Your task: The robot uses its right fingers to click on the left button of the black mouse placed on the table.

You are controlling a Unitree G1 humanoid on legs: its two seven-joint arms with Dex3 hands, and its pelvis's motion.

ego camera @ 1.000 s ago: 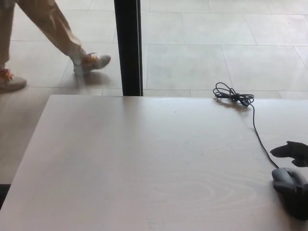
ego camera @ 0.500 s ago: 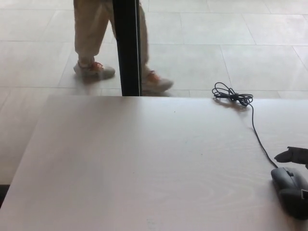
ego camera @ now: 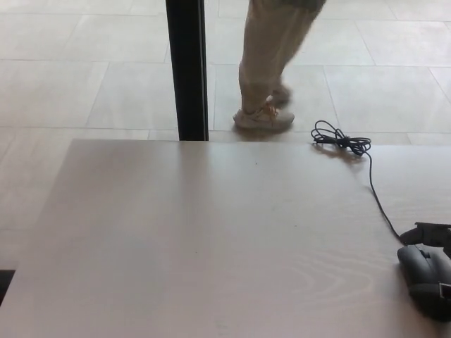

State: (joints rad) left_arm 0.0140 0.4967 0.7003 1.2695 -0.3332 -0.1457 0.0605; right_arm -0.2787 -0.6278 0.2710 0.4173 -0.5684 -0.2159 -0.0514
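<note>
One black mouse (ego camera: pixel 426 278) lies on the surface (ego camera: pixel 211 239); beside its front, the right hand (ego camera: pixel 431 233), grip state unclear.

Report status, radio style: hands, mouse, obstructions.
Right hand at frame edge just above black mouse, fingers unclear. Left hand not in view. Cable trails back across table. Nothing blocking.

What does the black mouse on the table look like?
The mouse is dark, rounded and smooth, like plastic, lying flat at the table's right edge, partly cut off by the picture. A small scroll wheel shows near its front. Its thin black cord runs away to a tied bundle at the far edge. A black finger of the robot's right hand reaches in just beyond its front; whether they touch is unclear.
</note>
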